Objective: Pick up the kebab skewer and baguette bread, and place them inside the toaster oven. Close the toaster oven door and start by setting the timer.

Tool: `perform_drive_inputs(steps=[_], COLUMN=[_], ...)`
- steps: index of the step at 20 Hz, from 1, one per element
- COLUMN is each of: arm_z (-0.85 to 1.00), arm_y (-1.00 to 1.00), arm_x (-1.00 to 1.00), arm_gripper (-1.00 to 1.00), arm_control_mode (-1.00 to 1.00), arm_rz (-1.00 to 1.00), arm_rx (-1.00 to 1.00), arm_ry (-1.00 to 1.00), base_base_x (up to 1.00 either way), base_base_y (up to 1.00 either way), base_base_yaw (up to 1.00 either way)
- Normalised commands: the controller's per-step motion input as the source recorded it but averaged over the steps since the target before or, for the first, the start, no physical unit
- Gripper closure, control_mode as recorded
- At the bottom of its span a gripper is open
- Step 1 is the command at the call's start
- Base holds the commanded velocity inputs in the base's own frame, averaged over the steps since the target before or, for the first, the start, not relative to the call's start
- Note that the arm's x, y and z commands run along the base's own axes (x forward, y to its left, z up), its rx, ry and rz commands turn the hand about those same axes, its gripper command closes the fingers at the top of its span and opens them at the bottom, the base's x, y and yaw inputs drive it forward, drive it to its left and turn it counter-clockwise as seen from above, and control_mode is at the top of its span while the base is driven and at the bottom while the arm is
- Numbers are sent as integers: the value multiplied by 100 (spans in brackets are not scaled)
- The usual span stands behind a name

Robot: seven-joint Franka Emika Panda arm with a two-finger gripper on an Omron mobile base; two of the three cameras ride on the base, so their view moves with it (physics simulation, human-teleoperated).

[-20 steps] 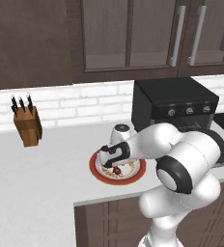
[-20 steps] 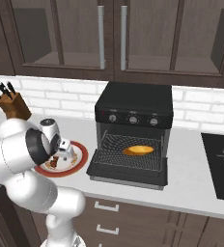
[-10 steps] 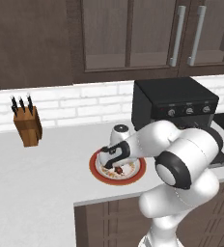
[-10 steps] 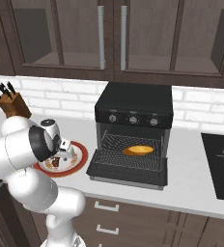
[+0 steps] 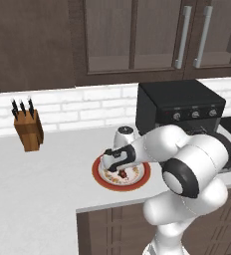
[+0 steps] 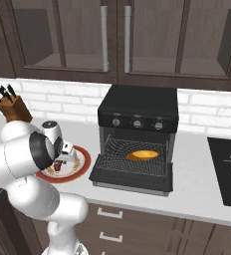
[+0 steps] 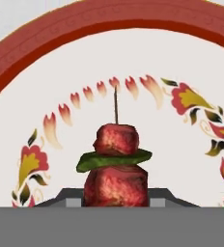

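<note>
While the baguette bread already lay on the wire rack inside the toaster oven, well off to the gripper's right in the right base view, the kebab skewer was not yet lifted from the red-rimmed plate. The gripper was down over that plate, and in the hand view its two finger tips stood close on either side of the lowest meat chunk, so the jaws looked clamped on the skewer, with the stick's bare end pointing away from the hand across the plate's painted flowers. By my reckoning, roughly the first third of the job was finished: one item was in the oven and the second was just grasped. Lifting the skewer, carrying it across to the rack, shutting the toaster oven door, which hung dropped open toward the counter's front edge, and turning one of the silver knobs for the timer all remained. A knife block stood on the counter well beyond the gripper, to its left in the left base view. No brand, label or readable writing appeared on the oven, plate or cabinets; any markings by the knobs were too small to make out.
</note>
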Motion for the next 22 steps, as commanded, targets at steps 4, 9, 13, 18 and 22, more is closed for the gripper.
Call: perform_drive_inputs(steps=[4,9,13,18,22], arm_z=[62,68,66,60,54], arm_y=[-7,-24,-26,-33,-37], arm_x=[-4,-20,-33,-46,-47], arm_gripper=[100,100,100,100,100], arm_control_mode=[-100,-100,-100,-100,-100], arm_rz=[0,0,-2,-5,-9], arm_rx=[3,6,7,8,9], arm_ry=[0,0,0,0,0], base_base_x=[0,0,0,0,0], base_base_y=[0,0,0,0,0], base_base_yaw=[0,0,0,0,0])
